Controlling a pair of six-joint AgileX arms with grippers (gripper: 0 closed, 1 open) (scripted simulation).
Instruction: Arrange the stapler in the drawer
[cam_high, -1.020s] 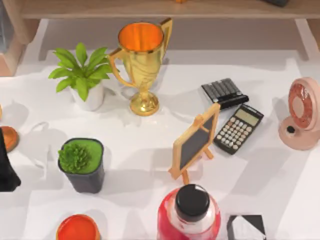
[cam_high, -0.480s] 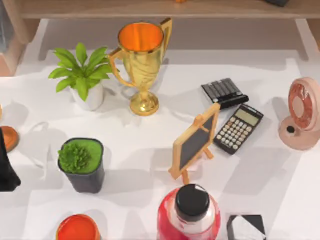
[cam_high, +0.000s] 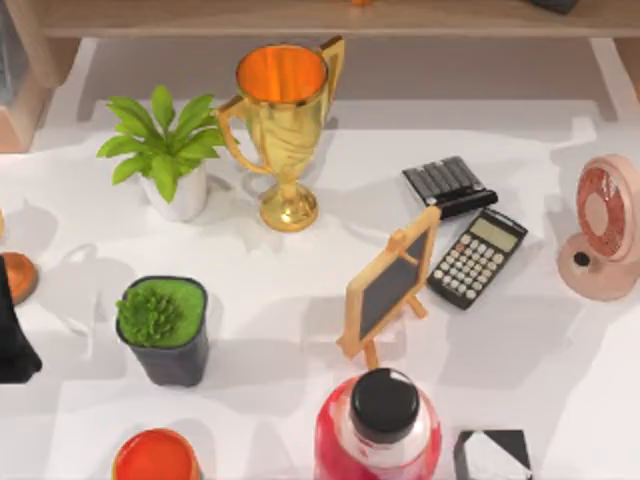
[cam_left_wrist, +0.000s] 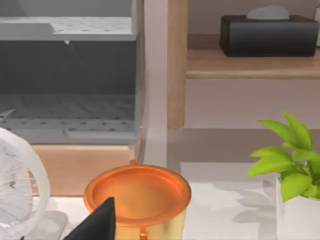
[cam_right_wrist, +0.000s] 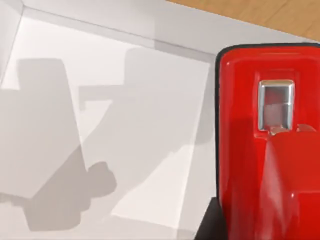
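The red stapler (cam_right_wrist: 267, 145) sits right under the right wrist cam, glossy red top w/ a black edge and a small silver metal window near one end. It hangs over a pale white floor with raised walls, prob. the drawer (cam_right_wrist: 100, 125) interior, wood showing beyond its far wall. So the stapler looks held above the drawer for placing, though only one dark fingertip of the right claw is visible, against the stapler's edge, so can't tell if it's pinching it or has let go, nor if the stapler touches the floor. The left arm's dark shape (cam_high: 15, 330) is parked at the table's left edge; a black fingertip (cam_left_wrist: 97, 225) pokes into the left wrist view near an orange-gold cup (cam_left_wrist: 137, 192), spread or pressed together: can't tell. On the table (cam_high: 300, 270): gold trophy (cam_high: 283, 130), leafy plant in white pot (cam_high: 165, 150), calculator (cam_high: 477, 257), mini chalkboard easel (cam_high: 390, 285), all well apart from the action. Judgement: task near its end, lowering/release left.
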